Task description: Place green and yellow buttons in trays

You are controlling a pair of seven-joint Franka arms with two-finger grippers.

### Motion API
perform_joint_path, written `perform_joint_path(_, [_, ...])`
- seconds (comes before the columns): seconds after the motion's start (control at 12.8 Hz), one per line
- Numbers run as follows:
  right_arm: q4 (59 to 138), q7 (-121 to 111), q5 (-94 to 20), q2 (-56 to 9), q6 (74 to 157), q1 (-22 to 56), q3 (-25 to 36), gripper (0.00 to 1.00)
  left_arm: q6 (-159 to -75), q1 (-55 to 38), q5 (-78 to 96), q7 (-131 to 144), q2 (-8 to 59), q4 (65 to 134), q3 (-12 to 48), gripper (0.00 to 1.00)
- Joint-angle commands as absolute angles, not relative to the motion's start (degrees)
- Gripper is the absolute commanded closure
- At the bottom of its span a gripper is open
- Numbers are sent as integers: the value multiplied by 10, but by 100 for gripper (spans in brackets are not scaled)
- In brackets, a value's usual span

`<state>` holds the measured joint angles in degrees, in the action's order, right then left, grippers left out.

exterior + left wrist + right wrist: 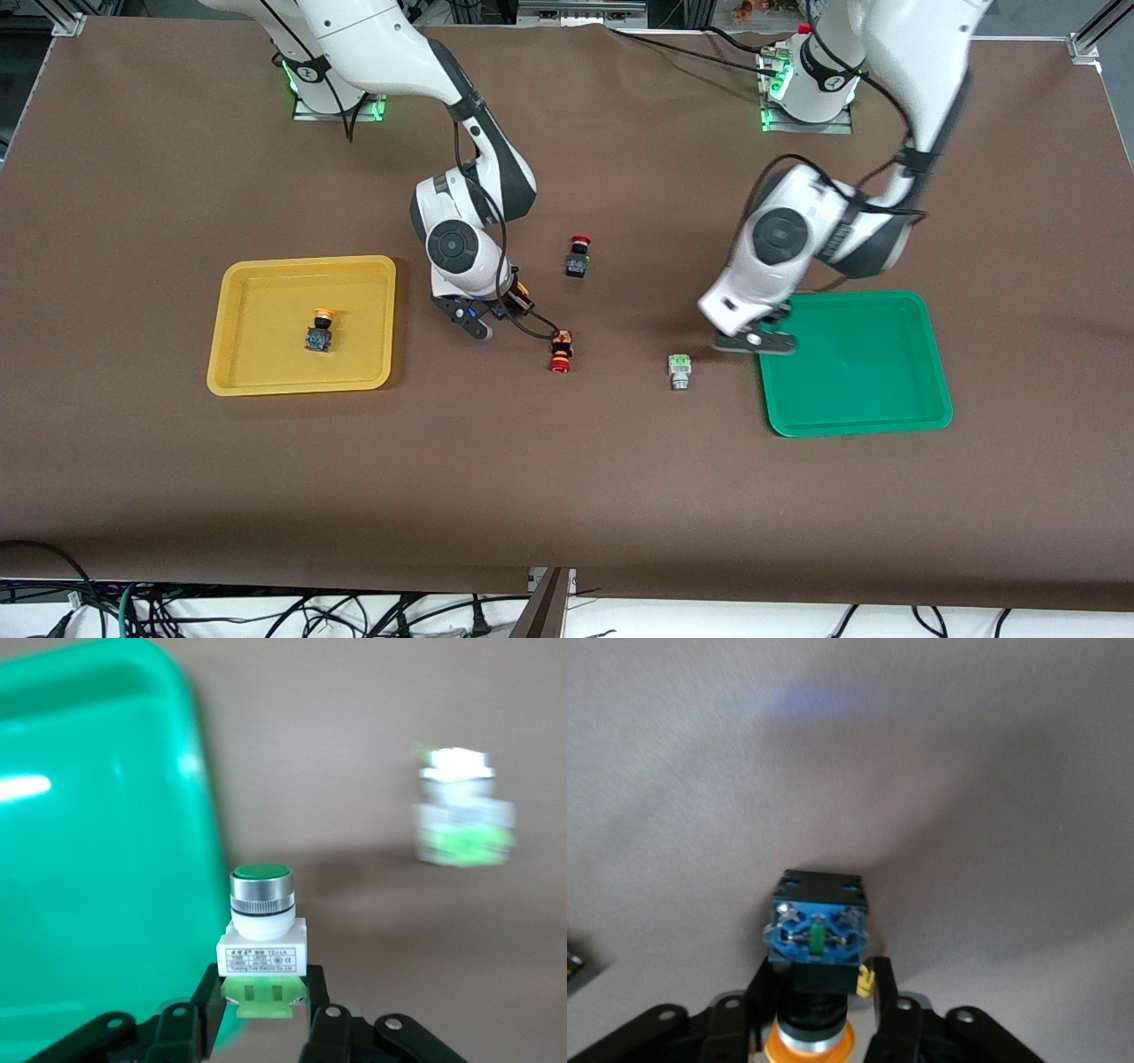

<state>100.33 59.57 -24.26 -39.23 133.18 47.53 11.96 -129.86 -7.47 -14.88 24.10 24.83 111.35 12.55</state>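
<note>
From the front view I see the bench [567, 496] covered in brown cloth, with the yellow tray [239, 372] toward the right arm's end and the green tray [921, 416] toward the left arm's end. One yellow button [321, 330] already lies inside the yellow tray. A loose green button [679, 371] rests on the cloth just beside the green tray, toward the middle of the bench. Two red-capped buttons sit between the trays: a black one [578, 257] farther from the camera and an orange-black one [560, 351] nearer to it. The right end effector [478, 319] is low over the cloth between the yellow tray and the orange-black button. The left end effector [757, 341] is over the green tray's edge. In the left wrist view, my left end effector [264, 1014] is pinching a second green button [261, 926] by its pale green base, cap pointing away from the fingers [205, 1001], with the green tray [97, 859] beside it and the loose green button [462, 819] blurred on the cloth. In the right wrist view, my right end effector [818, 1010] is closing on the second yellow button [819, 948] around its dark body, blue end pointing out over bare cloth.
</note>
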Motion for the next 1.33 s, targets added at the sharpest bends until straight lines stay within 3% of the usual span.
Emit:
perform_joint_path(0.0, [1001,528,-252,-352,1242,472,172,100,-1294,-62,-73,77,238,1113,62,100])
perform_joint_path(0.23, [993,354,-241,-331,1138,472,268,100,-1302,-47,6,-78,247,1118,-20,100])
perform_joint_path(0.39, [1000,219,-229,-330,1101,473,337,100,-1303,-33,13,-89,257,1118,-39,98])
perform_joint_path(0.55, [1039,142,-235,-330,1114,473,364,100,-1333,-17,13,-91,270,1131,-41,96])
perform_joint_path(0.7, [1091,136,-235,-326,1186,473,363,100,-1353,-1,13,-107,288,1129,-44,93])
perform_joint_path(0.78, [1111,121,-238,-329,1221,473,362,90,-1365,7,13,-113,296,1129,-44,82])
perform_joint_path(0.86, [1116,106,-243,-332,1234,472,362,65,-1371,7,14,-113,298,1131,-44,66])
perform_joint_path(0.94, [1114,106,-250,-333,1232,471,362,24,-1369,7,14,-109,298,1131,-44,41])
perform_joint_path(1.01, [1107,111,-250,-330,1224,471,363,9,-1363,6,14,-105,295,1126,-43,14])
perform_joint_path(1.09, [1097,114,-250,-325,1209,471,365,2,-1355,6,15,-103,291,1122,-40,0])
perform_joint_path(1.25, [1049,146,-250,-314,1149,472,368,1,-1300,-3,42,-86,286,1080,-21,0])
